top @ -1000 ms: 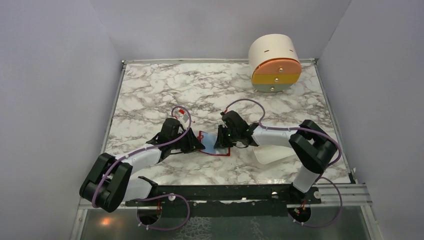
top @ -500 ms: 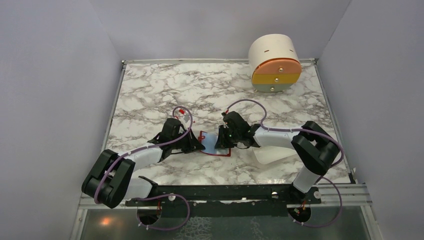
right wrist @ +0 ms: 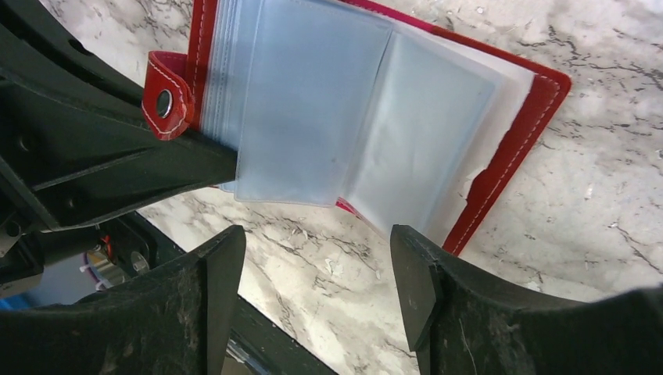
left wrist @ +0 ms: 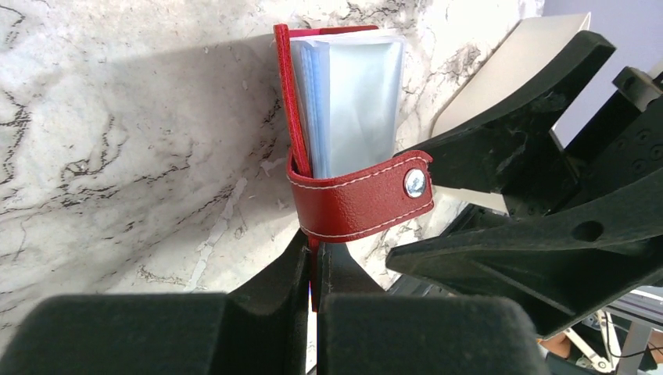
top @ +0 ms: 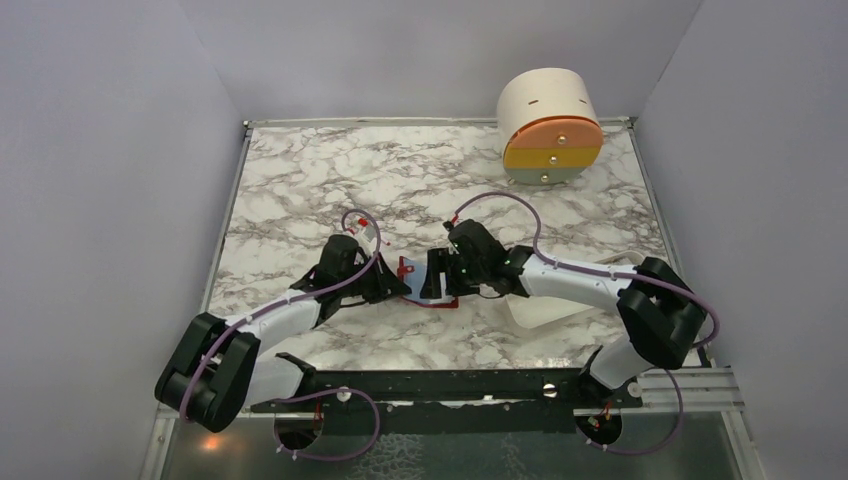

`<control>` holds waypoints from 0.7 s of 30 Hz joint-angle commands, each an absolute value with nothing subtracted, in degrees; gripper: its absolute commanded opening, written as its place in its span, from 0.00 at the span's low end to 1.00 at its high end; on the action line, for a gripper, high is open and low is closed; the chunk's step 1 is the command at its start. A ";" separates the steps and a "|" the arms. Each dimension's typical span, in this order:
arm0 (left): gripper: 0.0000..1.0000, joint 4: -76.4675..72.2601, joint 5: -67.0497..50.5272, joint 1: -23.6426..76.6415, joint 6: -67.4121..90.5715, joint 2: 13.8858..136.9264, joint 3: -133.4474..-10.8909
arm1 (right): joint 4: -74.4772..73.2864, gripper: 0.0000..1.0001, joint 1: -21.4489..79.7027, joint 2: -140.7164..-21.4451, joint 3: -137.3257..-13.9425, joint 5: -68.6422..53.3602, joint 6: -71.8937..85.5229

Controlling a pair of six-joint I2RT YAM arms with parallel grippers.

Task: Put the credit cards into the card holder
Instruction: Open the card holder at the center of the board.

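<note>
Red grained folding card holder (top: 428,286) lies opened on the grey-veined marble bench (top: 300,180), between the two arms. Left hand (left wrist: 313,269) is clamped on the edge of one cover. Right hand (right wrist: 313,262) is apart just above the clear plastic sleeves (right wrist: 313,109), gripping nothing. (Observer one)

Any credit card visible? (Observer two)

None certain. The sleeves look bluish, contents unclear. (One)

Which way does it lie? (Two)

Long axis of the spread holder runs left to right, hand to hand, with the spine roughly near-to-far. The clamped cover stands on edge, its red snap strap (left wrist: 360,205) curling toward the right hand. The sleeves fan open that way. (One)

Advice for the step? (Two)

Likely a sleeve-loading step. Left hand should pin the cover firmly so the sleeves lie fanned. Right hand should move along the sleeve plane, never dragging the pages. (One)
</note>
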State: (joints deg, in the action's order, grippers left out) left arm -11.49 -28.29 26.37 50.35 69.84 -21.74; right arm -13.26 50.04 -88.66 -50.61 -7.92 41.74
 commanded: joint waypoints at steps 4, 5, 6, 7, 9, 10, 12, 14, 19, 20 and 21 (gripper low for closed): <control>0.00 -11.12 -29.47 26.81 50.62 67.13 -23.29 | -13.05 0.70 51.09 -91.19 -53.95 -6.74 41.83; 0.00 -10.75 -29.26 26.85 50.67 67.27 -23.49 | -12.56 0.73 51.31 -91.59 -54.22 -6.84 41.79; 0.00 -10.33 -29.08 26.81 50.87 67.46 -23.80 | -12.42 0.75 51.73 -92.18 -54.49 -6.67 41.73; 0.00 -10.04 -29.00 26.81 51.15 67.68 -24.04 | -12.39 0.77 52.28 -92.72 -54.83 -6.26 41.64; 0.00 -9.90 -28.92 26.83 51.43 67.99 -24.42 | -13.25 0.78 53.54 -94.00 -55.86 -4.18 41.85; 0.00 -9.81 -28.96 26.89 51.56 68.02 -24.54 | -13.61 0.78 53.64 -94.50 -56.18 -3.59 41.98; 0.00 -9.84 -28.98 27.03 51.76 67.91 -24.65 | -13.73 0.78 53.69 -95.14 -56.34 -2.55 42.17; 0.00 -9.76 -28.96 27.07 51.85 67.70 -24.65 | -13.88 0.77 53.72 -95.40 -56.49 -1.49 42.19; 0.00 -8.09 -28.81 27.19 50.62 67.63 -24.77 | -15.63 0.70 53.70 -94.45 -56.57 1.36 42.54; 0.00 -7.71 -28.63 27.18 50.02 67.75 -24.84 | -15.76 0.69 53.64 -94.17 -56.52 1.40 42.47; 0.00 -7.29 -28.53 27.18 49.48 67.84 -24.87 | -15.89 0.69 53.65 -93.85 -56.45 1.25 42.45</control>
